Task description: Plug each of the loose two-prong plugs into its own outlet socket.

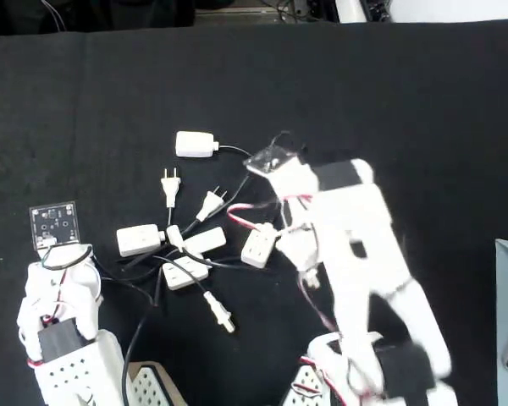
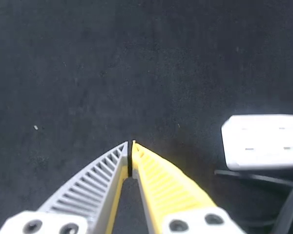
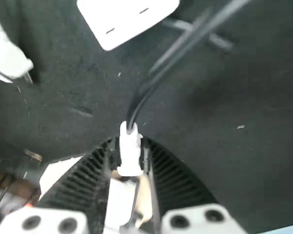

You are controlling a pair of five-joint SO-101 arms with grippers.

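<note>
Plug (image 3: 130, 146) was clamped in the right tool (image 3: 129, 142) above the surface (image 3: 244, 97), its cord (image 3: 185, 44) trailing off toward a socket (image 3: 127, 17) near ahead. Prongs were hidden, so misalignment on entry was likely. Cord drag could twist the plug in the grip, and the unheld socket would probably skid when pushed. Left tool (image 2: 130, 146) was clenched on nothing, second socket (image 2: 263, 141) just beside it. Both sockets' slots looked empty. Other loose plugs (image 1: 170, 184) lay nearby.

- Five white outlet sockets (image 1: 195, 144) (image 1: 138, 240) (image 1: 207, 241) (image 1: 184, 273) (image 1: 258, 246) lie about.
- Three two-prong plugs (image 1: 170, 183) (image 1: 210, 204) (image 1: 221, 314) lie loose, and one more plug (image 3: 130, 146) sits in the right gripper (image 3: 129, 163).
- Two white arms (image 1: 63, 317) (image 1: 360, 245) stand by.
</note>
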